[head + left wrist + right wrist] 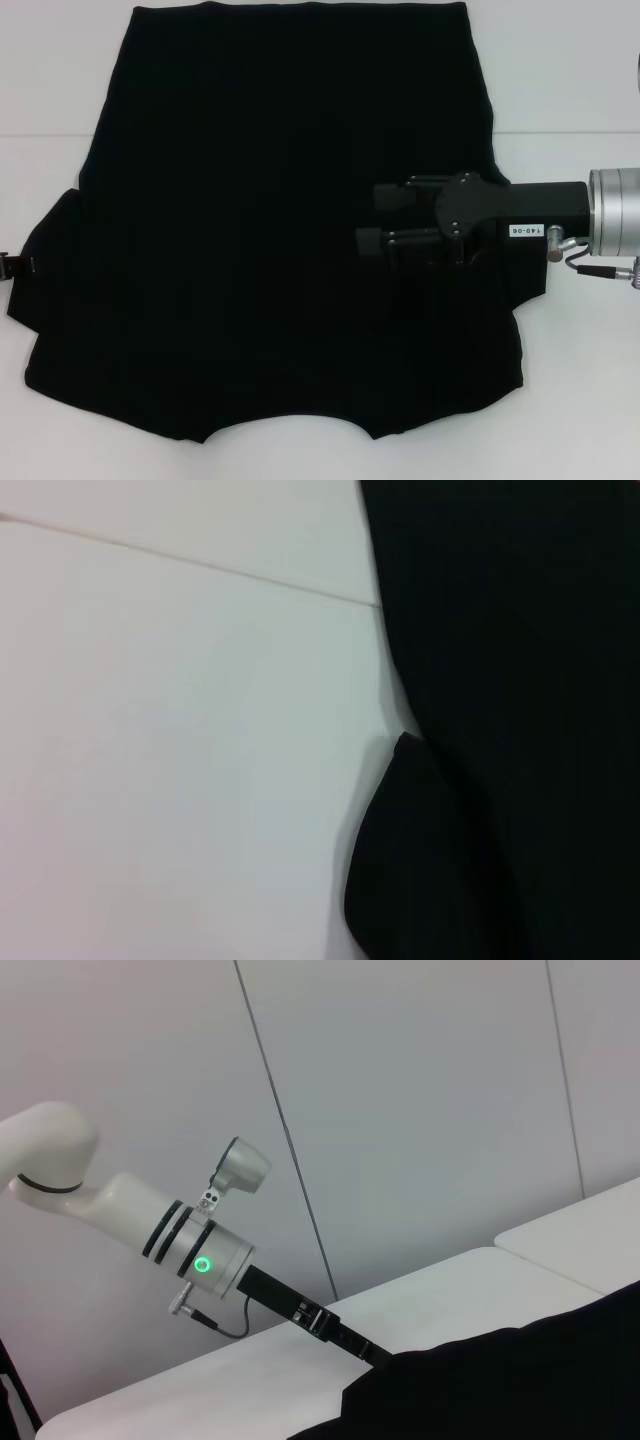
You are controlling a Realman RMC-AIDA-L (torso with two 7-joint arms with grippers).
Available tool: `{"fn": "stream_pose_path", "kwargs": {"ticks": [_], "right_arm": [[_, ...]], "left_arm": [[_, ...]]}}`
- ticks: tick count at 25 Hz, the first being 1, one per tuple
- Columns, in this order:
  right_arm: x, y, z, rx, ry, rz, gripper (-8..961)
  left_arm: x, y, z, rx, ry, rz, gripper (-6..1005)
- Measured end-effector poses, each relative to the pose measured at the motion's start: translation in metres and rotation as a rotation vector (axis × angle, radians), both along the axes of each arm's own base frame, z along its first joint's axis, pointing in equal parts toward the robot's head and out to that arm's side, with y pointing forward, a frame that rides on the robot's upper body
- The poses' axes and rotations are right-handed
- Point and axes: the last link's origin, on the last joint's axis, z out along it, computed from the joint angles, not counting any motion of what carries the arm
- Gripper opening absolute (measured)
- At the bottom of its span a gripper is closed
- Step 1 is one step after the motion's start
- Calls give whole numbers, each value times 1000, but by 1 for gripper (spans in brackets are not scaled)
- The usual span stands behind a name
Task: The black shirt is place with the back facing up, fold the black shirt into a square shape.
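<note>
The right pincer (pixel 372 218) reached in horizontally from the counter's right edge, over the right half of the black shirt (pixel 250 230). Its two fingers (pixel 385 196) sat a moderate gap apart w/ nothing between them; they were held above the cloth, not touching it. The left pincer (pixel 12 266) was barely in view at the counter's left edge, at the shirt's left sleeve; its opening state couldn't be told.

The shirt lay spread flat on the white counter (pixel 580 400), covering most of it, hem toward the far edge, collar toward the near edge, plain side up.

Judgement: step in hand looked like the sleeve/side fold. To do it well, pinch only the top layer near the sleeve seam on both sides, lift evenly, and carry the edge inward parallel to the hem so the crease runs straight.

Cloth: matte, soft, limp, few wrinkles; will sag and drag if lifted from one point. The counter was smooth, so the fabric may slide.
</note>
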Motion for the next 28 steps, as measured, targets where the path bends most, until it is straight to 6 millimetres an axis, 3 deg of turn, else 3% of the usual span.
{"fn": "stream_pose_path", "kwargs": {"ticks": [9, 28], "right_arm": [[1, 0, 0, 0, 0, -2, 771], [0, 0, 0, 2, 2, -1, 759]], "left_arm": [[-6, 0, -5, -3, 23, 19, 571], [-1, 2, -13, -45, 39, -2, 505]]}}
